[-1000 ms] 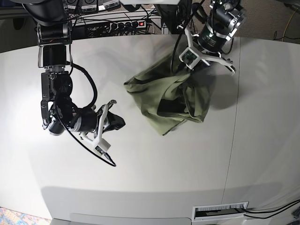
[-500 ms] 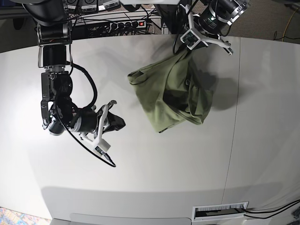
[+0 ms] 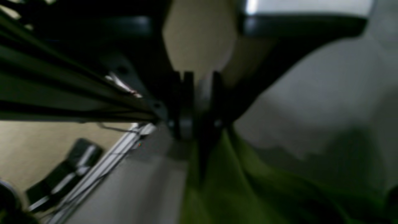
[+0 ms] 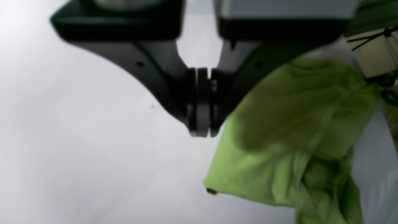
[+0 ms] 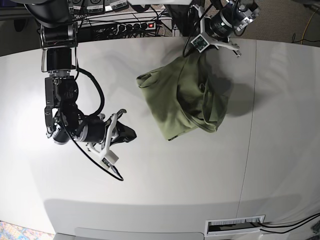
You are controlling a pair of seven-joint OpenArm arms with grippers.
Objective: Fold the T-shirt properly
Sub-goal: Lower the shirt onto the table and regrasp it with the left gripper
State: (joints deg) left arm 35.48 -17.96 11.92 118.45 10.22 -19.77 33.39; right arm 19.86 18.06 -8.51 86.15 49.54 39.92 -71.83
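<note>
The olive-green T-shirt (image 5: 185, 100) lies crumpled on the white table (image 5: 150, 190) at the back, its far part drawn up to a peak under my left gripper (image 5: 204, 49). In the left wrist view, which is blurred, the left gripper (image 3: 200, 124) has its jaws a little apart, with light showing between them. The T-shirt (image 3: 248, 193) rises to just below one fingertip. My right gripper (image 5: 125, 132) hovers over bare table left of the shirt. Its jaws are shut on nothing (image 4: 202, 130), and the T-shirt (image 4: 295, 124) lies beside them.
A power strip (image 5: 135, 25) and cables run along the far table edge behind the shirt. A seam (image 5: 252, 125) crosses the table on the right. A vent slot (image 5: 235, 226) sits at the front edge.
My left gripper has moved toward the far edge, dragging the shirt's top with it, and its jaws have parted. The right gripper has shifted only slightly.
</note>
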